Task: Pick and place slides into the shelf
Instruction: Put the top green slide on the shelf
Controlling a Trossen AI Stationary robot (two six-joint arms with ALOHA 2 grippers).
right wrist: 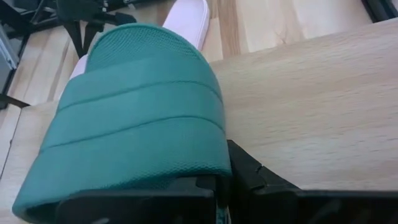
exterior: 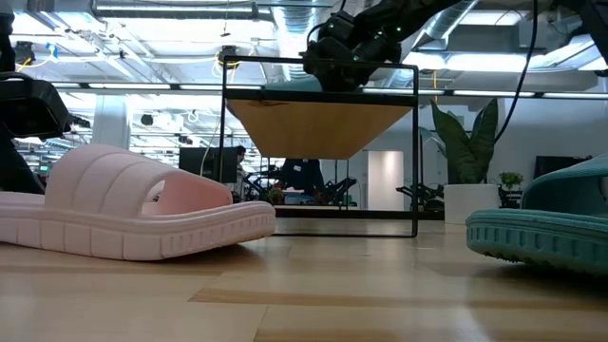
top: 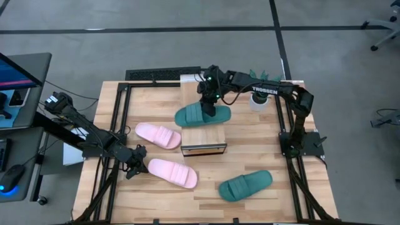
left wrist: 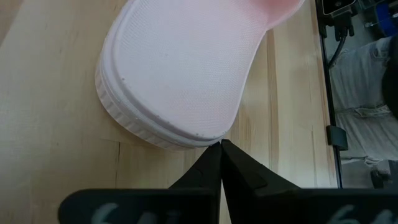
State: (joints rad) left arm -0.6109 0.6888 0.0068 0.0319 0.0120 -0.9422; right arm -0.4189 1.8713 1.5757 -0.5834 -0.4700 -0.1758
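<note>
A dark teal slide (top: 201, 115) lies across the plank top of the shelf (top: 203, 134), its toe end sticking out past the shelf's left edge. My right gripper (top: 208, 101) is shut on it from above. A second teal slide (top: 245, 185) lies sole down on the table near the right front. Two pink slides rest on the table left of the shelf: one (top: 158, 135) beside it, one (top: 172, 172) nearer the front. My left gripper (left wrist: 221, 146) is shut, its tips right at the end rim of the nearer pink slide (left wrist: 180, 68); whether they touch it, I cannot tell. My right gripper holds the teal slide by its wide strap (right wrist: 186, 155), at the strap's edge on one side of the shoe. One finger (right wrist: 252, 174) shows outside the strap; the other is hidden under it. The fingers come from above. The slide's sole (top: 190, 116) lies on the shelf top.
The shelf stands mid-table, its black frame (exterior: 416, 152) open underneath. A white cup with a plant (top: 258, 97) stands on the table's far right. Black rails (top: 122, 106) run along the table edges. A desk with a monitor (top: 15, 69) is off the left side.
</note>
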